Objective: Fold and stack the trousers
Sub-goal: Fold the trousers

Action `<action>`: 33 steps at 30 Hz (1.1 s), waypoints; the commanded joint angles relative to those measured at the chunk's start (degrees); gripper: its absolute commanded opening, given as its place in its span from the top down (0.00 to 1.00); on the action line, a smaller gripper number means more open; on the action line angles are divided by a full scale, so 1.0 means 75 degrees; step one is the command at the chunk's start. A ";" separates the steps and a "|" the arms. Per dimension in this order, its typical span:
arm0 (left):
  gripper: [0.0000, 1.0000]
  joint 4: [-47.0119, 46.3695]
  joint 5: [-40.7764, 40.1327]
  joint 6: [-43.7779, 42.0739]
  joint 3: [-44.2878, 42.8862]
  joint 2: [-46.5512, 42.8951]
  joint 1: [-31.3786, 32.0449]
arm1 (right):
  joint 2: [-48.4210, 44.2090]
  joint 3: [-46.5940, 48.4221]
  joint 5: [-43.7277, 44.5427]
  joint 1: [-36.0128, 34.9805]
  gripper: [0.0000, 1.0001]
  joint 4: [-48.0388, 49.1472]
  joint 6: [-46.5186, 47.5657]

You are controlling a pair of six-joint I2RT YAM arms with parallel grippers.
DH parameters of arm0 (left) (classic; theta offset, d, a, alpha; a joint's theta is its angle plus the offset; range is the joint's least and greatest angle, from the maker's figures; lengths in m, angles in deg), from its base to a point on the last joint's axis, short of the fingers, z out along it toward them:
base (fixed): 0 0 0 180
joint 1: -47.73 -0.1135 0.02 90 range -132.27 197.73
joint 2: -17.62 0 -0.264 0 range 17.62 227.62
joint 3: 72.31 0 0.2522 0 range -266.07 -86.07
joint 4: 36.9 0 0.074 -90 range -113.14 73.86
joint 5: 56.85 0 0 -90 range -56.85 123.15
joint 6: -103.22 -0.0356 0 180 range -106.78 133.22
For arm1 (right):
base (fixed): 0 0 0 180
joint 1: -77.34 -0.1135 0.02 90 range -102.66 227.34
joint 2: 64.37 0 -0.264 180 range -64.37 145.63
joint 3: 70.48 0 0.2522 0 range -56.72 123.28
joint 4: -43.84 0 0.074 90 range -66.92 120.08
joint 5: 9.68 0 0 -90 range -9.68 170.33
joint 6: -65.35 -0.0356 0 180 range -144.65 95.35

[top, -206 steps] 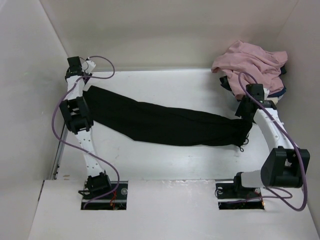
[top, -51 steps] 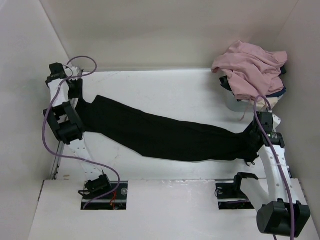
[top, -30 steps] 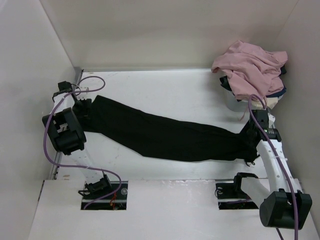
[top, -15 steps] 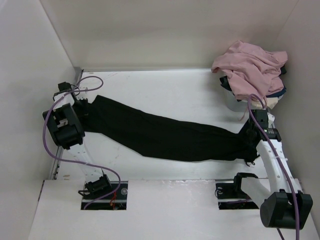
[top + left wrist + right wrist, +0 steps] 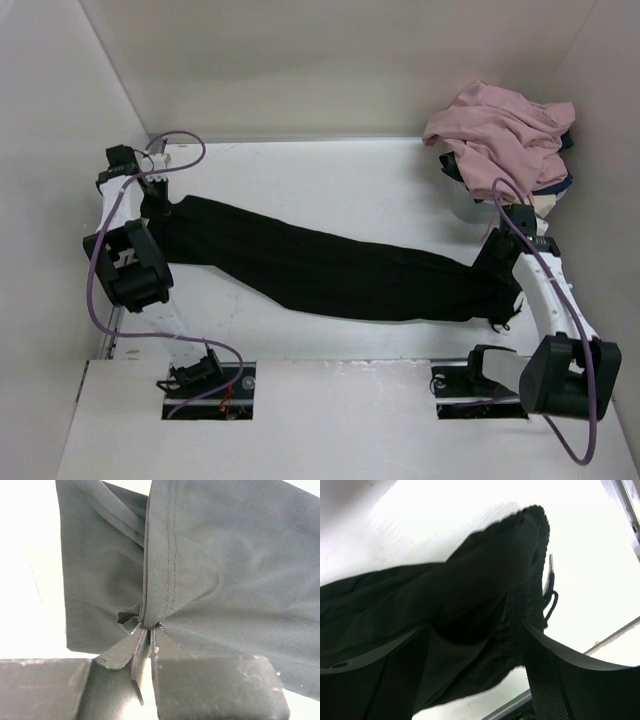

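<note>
The trousers lie stretched across the table, far-left to near-right, hems left, drawstring waist right. The left gripper pinches a hem tight. The right gripper straddles the waist, jaws spread. A pink garment is heaped far right.

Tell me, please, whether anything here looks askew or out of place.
Nothing is damaged or spilled. The trousers lie slanted across the table, unfolded, with a cord trailing from the waist end. The pink garment sits crumpled in the far right corner.

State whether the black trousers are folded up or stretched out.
Stretched out: the trousers lie as one long strip across the table.
</note>
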 commanded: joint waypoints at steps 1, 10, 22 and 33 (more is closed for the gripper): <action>1.00 0.0402 0.0048 -0.0200 -0.0739 -0.0730 0.0029 | 0.0534 0.0403 0.0126 0.0116 0.23 0.0463 0.0368; 0.98 0.1529 -0.0806 -0.1230 -0.0439 -0.1761 -0.0720 | 0.1005 0.0392 -0.0038 0.0057 0.23 0.0909 0.0509; 0.93 -0.0919 -0.1509 -0.1595 0.1733 -0.0603 -0.1155 | 0.1087 0.0275 -0.0144 -0.0294 0.23 0.1038 0.0439; 0.53 -0.0698 -0.1429 -0.1665 0.0984 -0.0871 -0.1073 | -0.0002 0.0170 -0.0389 -0.0084 0.11 -0.0741 0.0275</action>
